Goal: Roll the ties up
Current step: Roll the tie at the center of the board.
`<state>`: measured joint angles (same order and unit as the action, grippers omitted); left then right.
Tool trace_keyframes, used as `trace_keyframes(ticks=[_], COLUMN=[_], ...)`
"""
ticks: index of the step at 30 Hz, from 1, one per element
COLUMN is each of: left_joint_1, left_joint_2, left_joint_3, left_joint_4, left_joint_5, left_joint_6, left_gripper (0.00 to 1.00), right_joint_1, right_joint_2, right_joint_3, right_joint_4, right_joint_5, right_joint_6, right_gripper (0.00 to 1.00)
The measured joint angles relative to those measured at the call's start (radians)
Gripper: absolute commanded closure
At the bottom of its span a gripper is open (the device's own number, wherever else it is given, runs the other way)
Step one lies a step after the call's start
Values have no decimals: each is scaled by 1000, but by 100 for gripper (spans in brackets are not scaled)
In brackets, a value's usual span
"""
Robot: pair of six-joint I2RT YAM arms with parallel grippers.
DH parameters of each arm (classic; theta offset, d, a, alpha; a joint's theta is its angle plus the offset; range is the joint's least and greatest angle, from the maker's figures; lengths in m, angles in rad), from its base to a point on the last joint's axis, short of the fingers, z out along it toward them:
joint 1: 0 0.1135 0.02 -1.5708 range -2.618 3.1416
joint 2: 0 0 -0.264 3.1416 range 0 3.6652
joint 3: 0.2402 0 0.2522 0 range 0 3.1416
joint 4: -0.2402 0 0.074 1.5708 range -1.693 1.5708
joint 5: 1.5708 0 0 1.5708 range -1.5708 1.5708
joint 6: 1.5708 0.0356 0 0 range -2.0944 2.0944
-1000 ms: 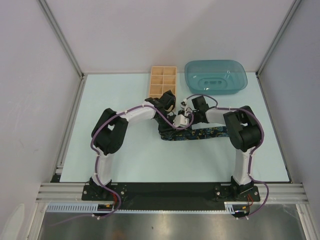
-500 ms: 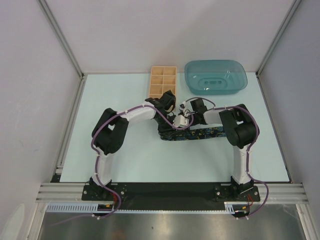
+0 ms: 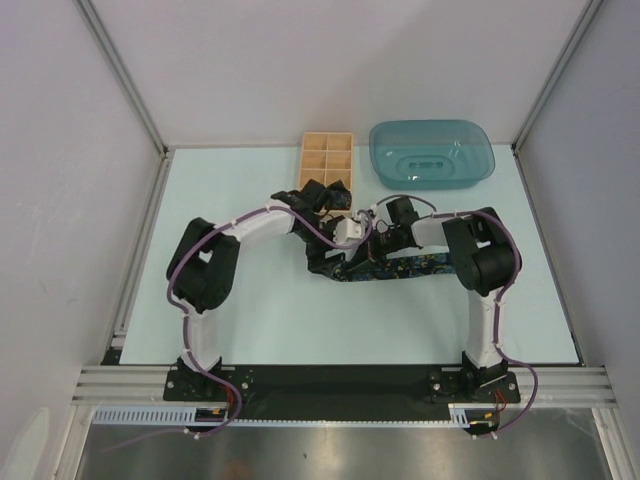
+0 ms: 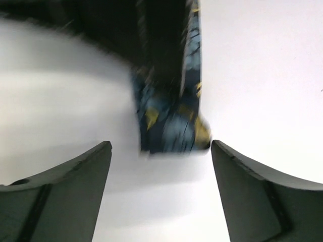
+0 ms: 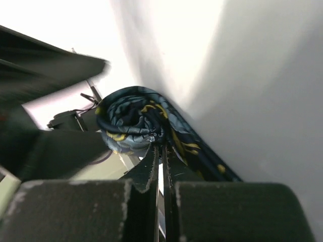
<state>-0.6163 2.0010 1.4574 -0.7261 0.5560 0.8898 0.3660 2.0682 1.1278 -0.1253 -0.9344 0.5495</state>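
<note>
Pale mint tabletop (image 3: 250,310) fills your workspace, smooth and matte, closed in by plain white walls (image 3: 330,70) on silver metal posts (image 3: 122,75). At its far edge you see a wooden box (image 3: 325,162) of square compartments and, just beside it, a translucent teal tray (image 3: 432,155) with rounded corners. Mid-table lies the tie (image 3: 420,266), a narrow dark strip speckled blue and yellow. Your left gripper (image 4: 160,151) stands spread wide, the tie's end between its fingers, touching neither. Your right gripper (image 5: 159,148) is pressed together, a tight coil (image 5: 133,121) of the tie at its tips; whether cloth is nipped there you cannot tell.
</note>
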Motion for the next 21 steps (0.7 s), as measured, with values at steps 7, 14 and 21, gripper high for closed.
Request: trace_keyframes(ticks=[7, 14, 21], left_joint_1=[45, 24, -10], left_joint_2=[-65, -51, -1], left_joint_3=[-39, -38, -7], left_joint_4=[55, 65, 63], left_joint_5=[6, 31, 59], left_joint_6=[-10, -8, -7], left_gripper=[8, 8, 17], right_joint_1=[-14, -14, -3], right_joint_2=[-3, -5, -14], right_joint_3=[2, 32, 58], right_joint_4=[-54, -133, -193], right_joint_5=[33, 79, 126], right_joint_6=[-39, -84, -122], right_gripper=[100, 100, 100])
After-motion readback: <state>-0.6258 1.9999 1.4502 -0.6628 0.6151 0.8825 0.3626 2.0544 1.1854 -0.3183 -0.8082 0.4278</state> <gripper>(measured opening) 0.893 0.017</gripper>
